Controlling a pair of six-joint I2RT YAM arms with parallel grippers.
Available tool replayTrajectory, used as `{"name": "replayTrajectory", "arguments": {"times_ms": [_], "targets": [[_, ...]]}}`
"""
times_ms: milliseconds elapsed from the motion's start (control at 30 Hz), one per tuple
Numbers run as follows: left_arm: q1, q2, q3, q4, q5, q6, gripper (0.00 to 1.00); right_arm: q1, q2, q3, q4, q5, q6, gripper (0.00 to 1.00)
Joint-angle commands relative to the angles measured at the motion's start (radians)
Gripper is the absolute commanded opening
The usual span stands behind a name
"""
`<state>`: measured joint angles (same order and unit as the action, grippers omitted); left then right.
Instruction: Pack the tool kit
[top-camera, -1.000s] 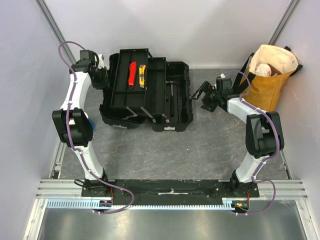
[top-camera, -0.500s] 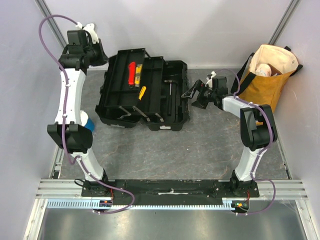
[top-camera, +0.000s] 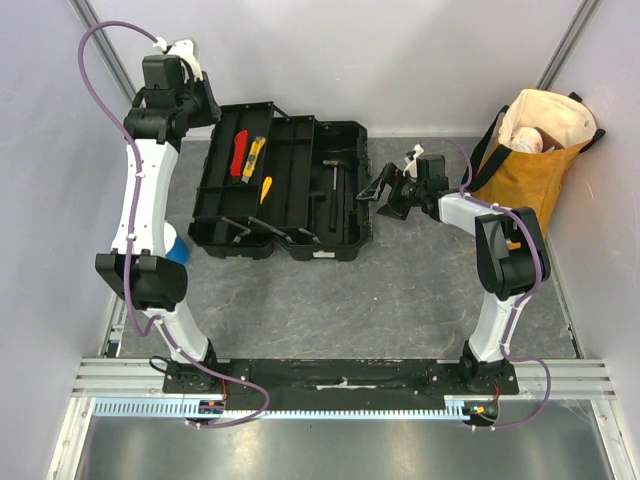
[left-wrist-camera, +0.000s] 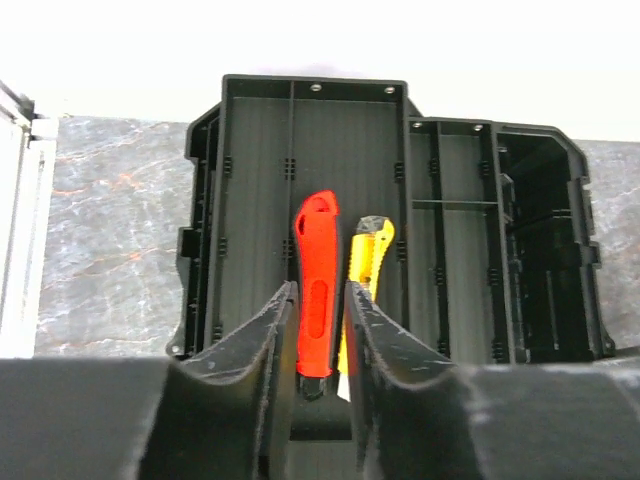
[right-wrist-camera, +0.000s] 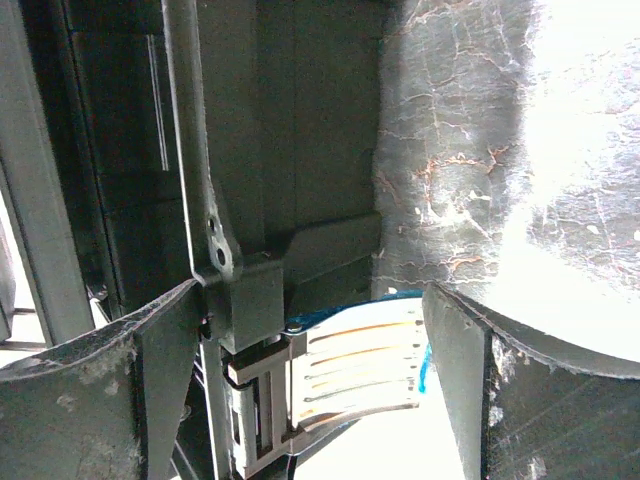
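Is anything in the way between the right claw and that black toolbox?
Nothing visible does. The right gripper, jaws open, is at the right side of the toolbox; its wrist camera shows the side latch between the jaws.
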<state>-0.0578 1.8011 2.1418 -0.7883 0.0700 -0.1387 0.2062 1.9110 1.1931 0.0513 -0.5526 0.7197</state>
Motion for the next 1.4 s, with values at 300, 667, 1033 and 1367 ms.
{"name": "replayTrajectory", "arguments": {"times_ms": [300, 667, 1033, 1367], "targets": [[0.257, 0.032, -0.095, 0.018, 0.152, -0.212, 0.57, 0.024, -0.090, 0.014, -0.016, 0.062, -0.094, 0.94], [0.374, 0.188, -0.212, 0.058, 0.284, -0.190, 0.58, 0.030, -0.133, 0.010, -0.019, 0.097, -0.098, 0.94], [0.368, 0.270, -0.301, 0.070, 0.390, -0.007, 0.52, 0.032, -0.113, 0.011, -0.027, 0.099, -0.094, 0.94], [0.334, 0.280, -0.398, 0.136, 0.436, 0.060, 0.52, 0.033, -0.087, 0.025, -0.033, 0.097, -0.088, 0.94]]}}
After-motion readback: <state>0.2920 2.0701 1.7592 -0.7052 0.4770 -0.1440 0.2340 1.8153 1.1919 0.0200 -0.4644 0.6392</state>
